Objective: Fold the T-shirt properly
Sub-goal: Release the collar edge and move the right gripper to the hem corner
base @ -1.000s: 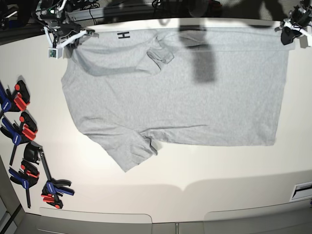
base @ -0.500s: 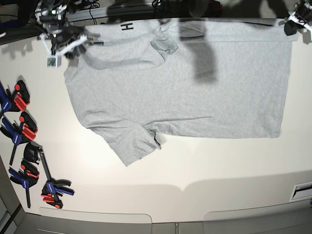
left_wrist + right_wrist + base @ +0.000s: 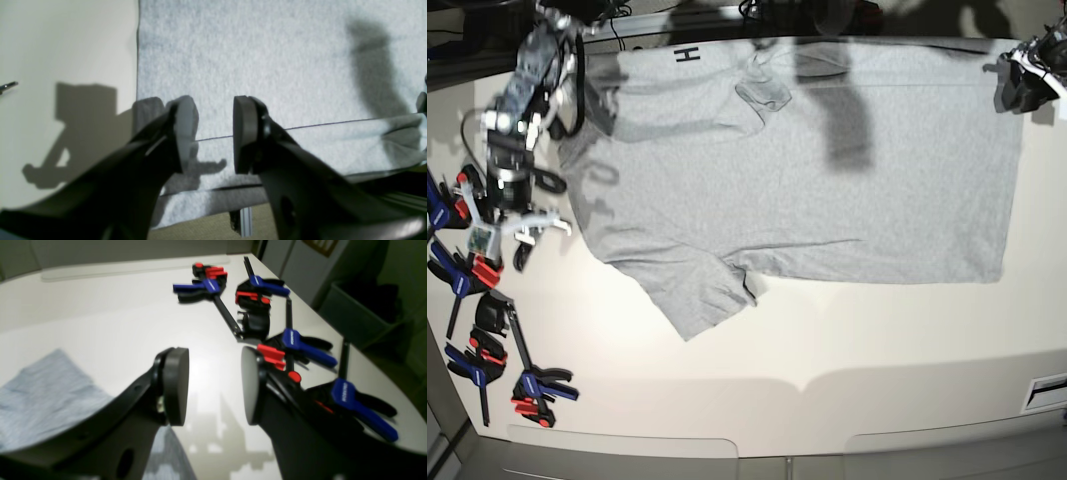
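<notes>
White table [image 3: 847,350] holds the T-shirt [image 3: 807,170] spread nearly flat, apparently folded only along its far edge, while left gripper [image 3: 208,133] and right gripper [image 3: 213,386] stand spread, holding nothing.

left gripper [image 3: 208,133]: fingers apart, empty | T-shirt [image 3: 267,66]: flat beneath | table [image 3: 66,43]: beside

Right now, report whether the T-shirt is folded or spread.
Mostly spread: T-shirt lies flat on the table, only its far edge turned over.
</notes>
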Controlling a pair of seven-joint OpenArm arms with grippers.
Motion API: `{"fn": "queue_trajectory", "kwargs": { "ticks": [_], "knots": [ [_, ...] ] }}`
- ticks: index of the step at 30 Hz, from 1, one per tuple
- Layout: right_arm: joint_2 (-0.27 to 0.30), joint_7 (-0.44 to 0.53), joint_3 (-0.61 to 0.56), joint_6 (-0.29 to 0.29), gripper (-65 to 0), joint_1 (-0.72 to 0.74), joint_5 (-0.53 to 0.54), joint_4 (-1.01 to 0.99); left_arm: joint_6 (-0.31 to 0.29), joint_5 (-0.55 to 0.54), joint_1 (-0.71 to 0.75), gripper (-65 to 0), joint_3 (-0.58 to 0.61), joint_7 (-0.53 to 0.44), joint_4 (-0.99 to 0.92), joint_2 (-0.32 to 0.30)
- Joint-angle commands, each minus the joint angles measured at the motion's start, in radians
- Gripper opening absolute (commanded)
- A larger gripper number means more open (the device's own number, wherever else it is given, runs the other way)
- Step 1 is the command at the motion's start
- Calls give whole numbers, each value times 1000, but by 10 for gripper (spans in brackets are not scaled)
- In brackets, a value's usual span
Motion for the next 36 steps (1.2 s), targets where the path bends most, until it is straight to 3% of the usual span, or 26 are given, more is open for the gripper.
{"fn": "queue_trajectory", "kwargs": {
  "ticks": [1,4,6,10,13,17,31,33,36],
  "knots": [
    [27,25,5,-7,-409,51,3,-35,-6,-14,6,-458,-11,-24,13,-15],
    [87,-27,5,21,-408,170,56,-274,-6,-14,6,-458,-11,-23,13,-15],
    [145,-113,5,116,-408,269,158,-484,-6,5,6,-458,-11,-24,13,-15],
    [261,-249,5,361,-406,480,428,-927,6,11,6,-458,-11,-24,13,-15],
    [320,-310,5,472,-344,610,522,-1194,13,11,6,-458,-11,-24,13,-15],
    [343,-306,1,485,-329,668,497,-1339,13,11,6,-458,-11,-23,13,-15],
    [279,-312,-237,477,-332,614,476,-1340,13,8,-8,-458,-11,-23,13,-15],
    [274,-312,-241,477,-381,614,476,-1340,13,8,-8,-458,-11,-24,13,-16],
    [275,-313,-241,477,-598,614,476,-1340,34,16,-25,-458,-11,-24,13,-16]
  ]
}}
